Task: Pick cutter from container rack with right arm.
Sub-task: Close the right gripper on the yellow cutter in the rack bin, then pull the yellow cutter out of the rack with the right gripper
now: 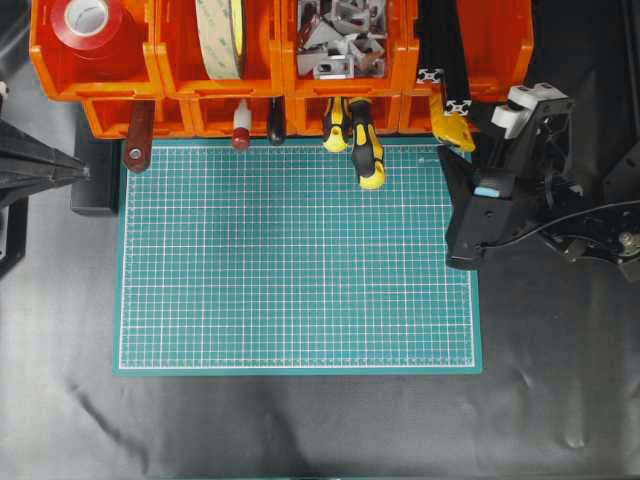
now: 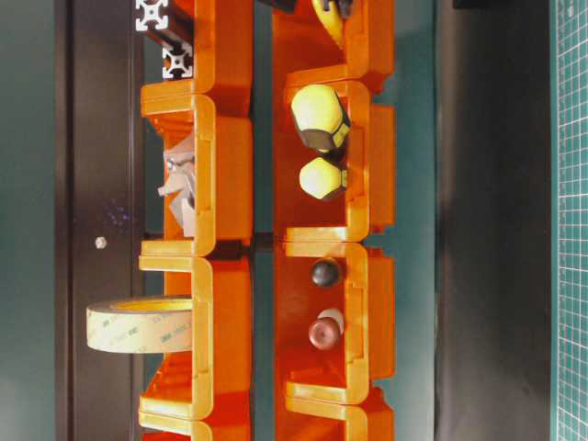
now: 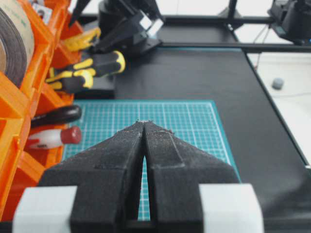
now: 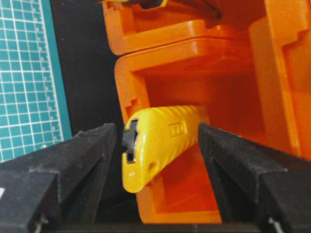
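Observation:
The yellow cutter point(image 1: 452, 128) pokes out of the lower right bin of the orange container rack point(image 1: 180, 85), its dark-tipped end toward the mat. In the right wrist view the cutter point(image 4: 155, 141) lies between the fingers of my right gripper point(image 4: 155, 128), which stands open with a gap on each side. From overhead the right gripper point(image 1: 468, 142) sits at the mat's far right corner. My left gripper point(image 3: 145, 122) is shut and empty, at the left edge point(image 1: 85, 172). The rack's two tiers point(image 2: 230, 165) also show at table level.
A green cutting mat point(image 1: 300, 260) lies below the rack. Two yellow-and-black screwdrivers point(image 1: 365, 150) jut from the bin left of the cutter. Other bins hold red tape point(image 1: 90, 20), a tape roll point(image 1: 222, 35), metal brackets point(image 1: 345, 35) and aluminium profiles point(image 1: 445, 70).

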